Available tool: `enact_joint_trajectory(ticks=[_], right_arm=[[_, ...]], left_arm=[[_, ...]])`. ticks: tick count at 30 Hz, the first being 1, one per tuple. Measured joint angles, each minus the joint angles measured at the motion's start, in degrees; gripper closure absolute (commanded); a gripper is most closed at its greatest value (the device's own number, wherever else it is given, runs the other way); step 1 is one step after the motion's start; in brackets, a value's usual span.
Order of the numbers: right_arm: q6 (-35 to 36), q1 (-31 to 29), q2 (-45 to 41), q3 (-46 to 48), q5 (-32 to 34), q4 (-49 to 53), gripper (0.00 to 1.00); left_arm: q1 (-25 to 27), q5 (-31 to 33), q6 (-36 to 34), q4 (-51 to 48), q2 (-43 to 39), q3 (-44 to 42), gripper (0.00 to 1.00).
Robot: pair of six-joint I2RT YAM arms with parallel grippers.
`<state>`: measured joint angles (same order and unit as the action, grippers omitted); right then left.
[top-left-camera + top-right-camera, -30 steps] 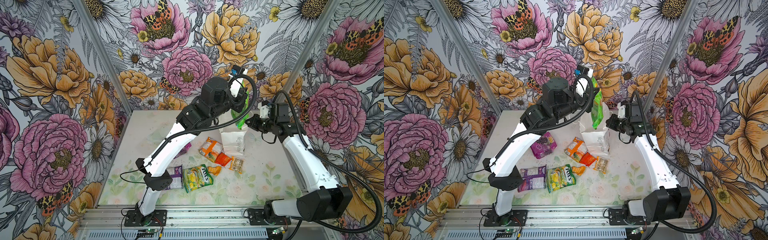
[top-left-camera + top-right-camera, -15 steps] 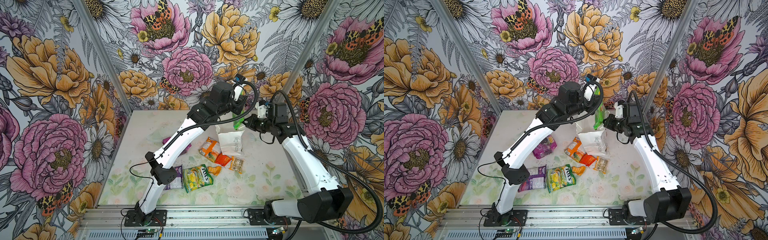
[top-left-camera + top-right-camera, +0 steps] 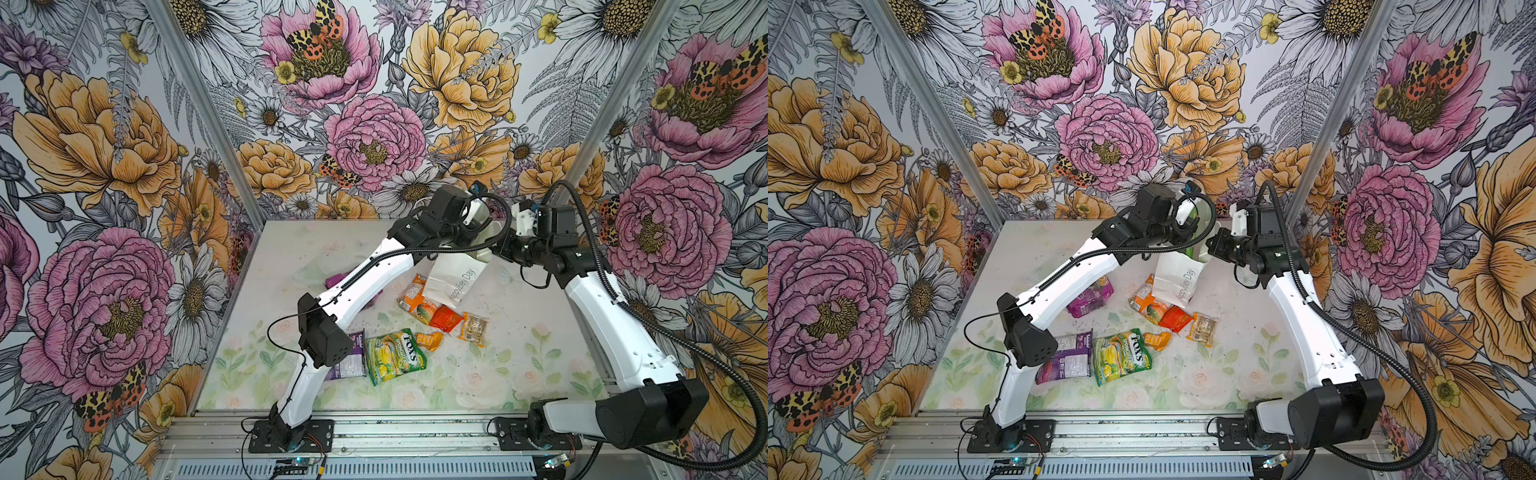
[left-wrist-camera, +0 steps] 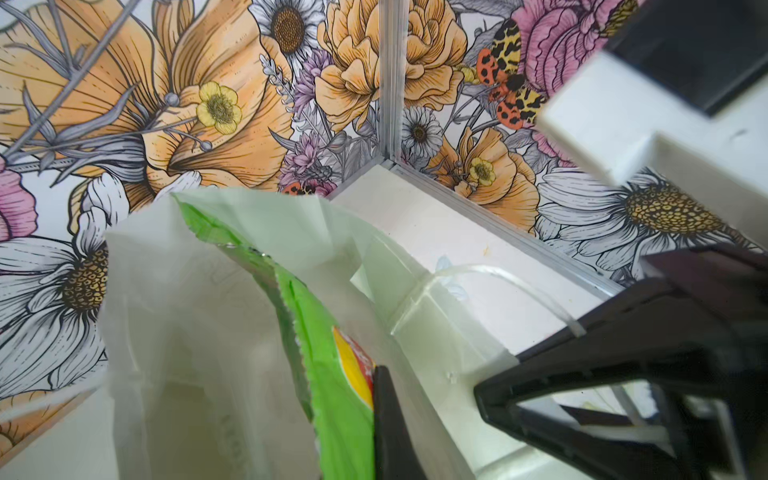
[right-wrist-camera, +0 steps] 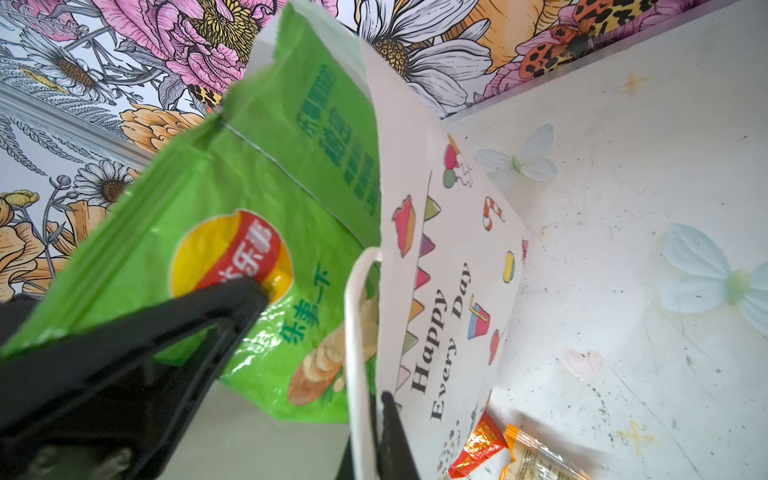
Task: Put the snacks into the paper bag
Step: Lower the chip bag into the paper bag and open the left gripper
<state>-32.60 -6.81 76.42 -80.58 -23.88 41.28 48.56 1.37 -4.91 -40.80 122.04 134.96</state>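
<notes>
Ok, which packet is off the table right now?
The green Lay's packet: the left pincer holds it part-way into the bag. The other packets all lie on the table.

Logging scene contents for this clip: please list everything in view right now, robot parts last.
paper bag: 1, white, back of the table
green Lay's packet: 1, green, partly in the bag's mouth
FOX'S packet: 1, green-yellow, flat, front centre
purple packets: 2, purple, one beside the FOX'S packet, the other partly under the left arm
orange-white packet: 1, at the bag's foot
red-orange packet: 1, small, beside it
orange packet: 1, small, by the FOX'S packet
clear packet: 1, small, rightmost
table: 1, white, faint floral print
walls: floral, three sides
arms: 2, white and black
left pincer: shut on the Lay's packet
right pincer: shut on the bag's rim
</notes>
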Motion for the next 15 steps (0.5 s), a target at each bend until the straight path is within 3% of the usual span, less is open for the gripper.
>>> enact_joint_trajectory(ticks=[9,15], right_arm=[[0.02,0.0,-0.02,0.26,0.28,0.04,1.0],[0.09,0.0,-0.24,0.26,1.95,0.13,1.0]], left_arm=[[-0.04,0.04,-0.66,3.78,-6.4,-11.15,1.0],[-0.04,0.52,-1.33,5.07,-10.29,-14.1,0.98]])
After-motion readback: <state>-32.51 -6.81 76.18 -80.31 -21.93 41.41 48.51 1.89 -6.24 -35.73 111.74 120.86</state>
